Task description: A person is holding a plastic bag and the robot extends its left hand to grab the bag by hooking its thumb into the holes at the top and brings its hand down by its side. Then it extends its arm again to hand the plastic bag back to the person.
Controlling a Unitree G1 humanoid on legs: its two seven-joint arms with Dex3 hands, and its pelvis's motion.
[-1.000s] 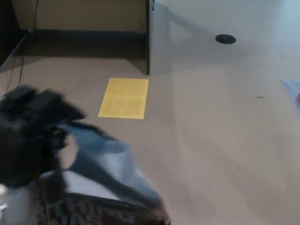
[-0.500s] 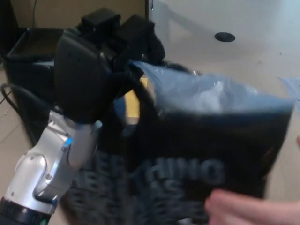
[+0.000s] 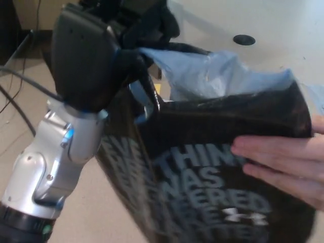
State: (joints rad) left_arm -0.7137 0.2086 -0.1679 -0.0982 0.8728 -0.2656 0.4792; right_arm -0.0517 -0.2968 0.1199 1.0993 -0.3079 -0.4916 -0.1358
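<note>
Black plastic bag (image 3: 223, 172) hangs from the raised left hand (image 3: 101, 55), whose fingers (image 3: 152, 23) hook its top; a person's hand (image 3: 283, 164) already touches its side; judged the hand-back, only release left.

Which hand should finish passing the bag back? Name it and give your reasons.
Left. The left hand is already raised and shut on the top of the plastic bag, with the person's hand on the bag's side, ready to take it. The right hand is not in view.
</note>
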